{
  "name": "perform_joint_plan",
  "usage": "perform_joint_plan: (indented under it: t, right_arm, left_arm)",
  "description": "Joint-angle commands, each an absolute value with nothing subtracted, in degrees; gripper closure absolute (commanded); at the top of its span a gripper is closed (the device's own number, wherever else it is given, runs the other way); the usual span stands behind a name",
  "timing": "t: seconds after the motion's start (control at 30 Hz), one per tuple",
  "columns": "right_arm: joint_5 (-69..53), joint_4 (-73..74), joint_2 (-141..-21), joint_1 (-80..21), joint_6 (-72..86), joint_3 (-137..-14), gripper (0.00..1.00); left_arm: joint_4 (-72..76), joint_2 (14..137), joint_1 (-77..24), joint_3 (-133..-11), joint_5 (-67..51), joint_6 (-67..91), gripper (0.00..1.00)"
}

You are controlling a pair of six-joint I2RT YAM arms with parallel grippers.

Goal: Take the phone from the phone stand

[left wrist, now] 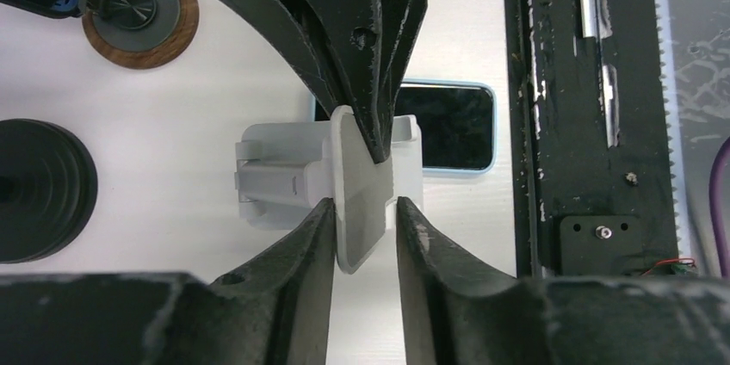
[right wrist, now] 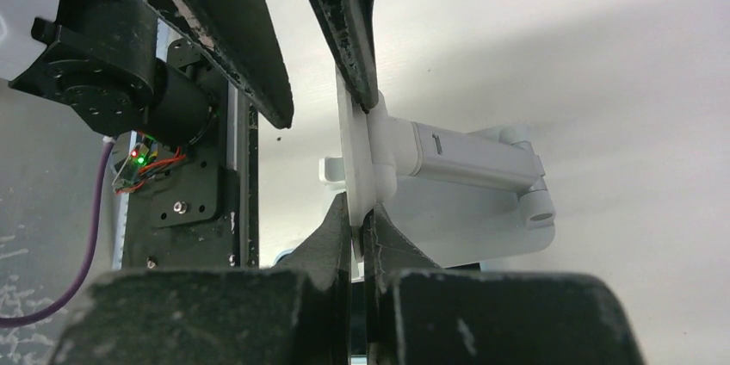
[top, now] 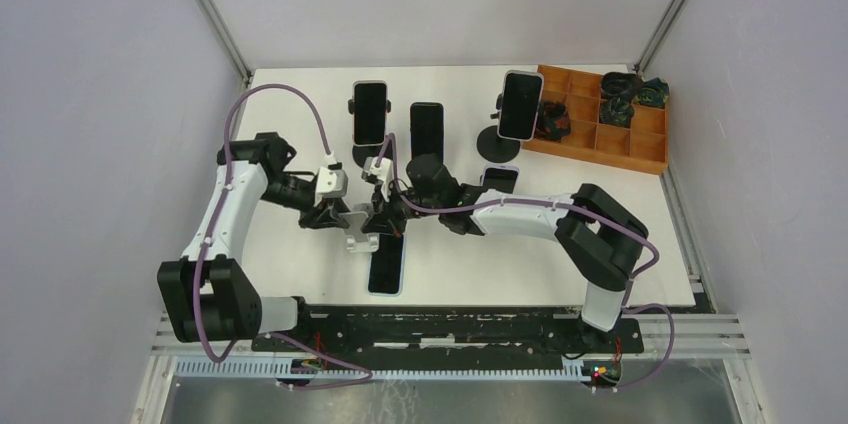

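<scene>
The white phone stand (top: 360, 227) is held up off the table with no phone on it. A phone (top: 386, 266) in a light blue case lies flat on the table just in front of it, also visible in the left wrist view (left wrist: 448, 124). My right gripper (right wrist: 360, 223) is shut on the stand's upright plate (left wrist: 357, 210). My left gripper (left wrist: 365, 214) straddles the same plate from the other side. One of its fingers (left wrist: 314, 236) touches the plate, while the other stands off with a gap.
Other phones stand on holders at the back (top: 369, 112), (top: 426, 129), (top: 520, 104). A wooden compartment tray (top: 605, 124) sits at the back right. A black round base (left wrist: 34, 188) and a wood-rimmed base (left wrist: 142, 12) lie nearby. The black rail (top: 450, 329) runs along the front.
</scene>
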State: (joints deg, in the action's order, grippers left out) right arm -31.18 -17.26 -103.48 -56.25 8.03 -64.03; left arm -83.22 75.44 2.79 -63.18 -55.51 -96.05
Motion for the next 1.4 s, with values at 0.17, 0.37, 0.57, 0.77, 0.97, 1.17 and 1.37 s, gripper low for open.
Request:
perform_joint_plan:
  t: [0.17,0.37,0.57,0.77,0.97,1.17,1.37]
  right_arm:
    - [-29.9,-24.36,-104.24,-56.25,6.71,-67.07,1.0]
    - [-27.33,-22.75,-103.21,-54.94,7.31,-65.72,0.57]
    - [-25.68,-24.84,-98.56,-49.35,12.93,-60.01,0.27]
    - [-17.7,-22.87,-89.5,-47.36,13.07,-53.07,0.17]
    - [-5.18,-15.69,-84.23,-47.28,13.95,-52.38,0.13]
    - [9.57,-10.09,-84.15,-47.27,15.63,-55.39,0.07]
    - [15.67,-8.95,-89.33,-46.39,16.96,-60.42,0.04]
  left_arm:
    - [-83.98,76.89,2.51,-68.08,-53.05,-96.04,0.95]
    - [-83.85,80.6,2.43,-70.44,-51.39,-99.38,0.98]
    - [-78.62,87.13,2.46,-73.9,-50.84,-97.68,0.98]
    - [-73.65,92.71,2.33,-76.75,-50.97,-95.66,0.98]
    - [-69.53,96.33,1.87,-76.8,-49.92,-93.77,0.98]
    - [-63.17,98.05,1.43,-75.12,-47.45,-88.43,0.75]
    - [-61.26,97.11,1.29,-74.98,-45.94,-86.67,0.4]
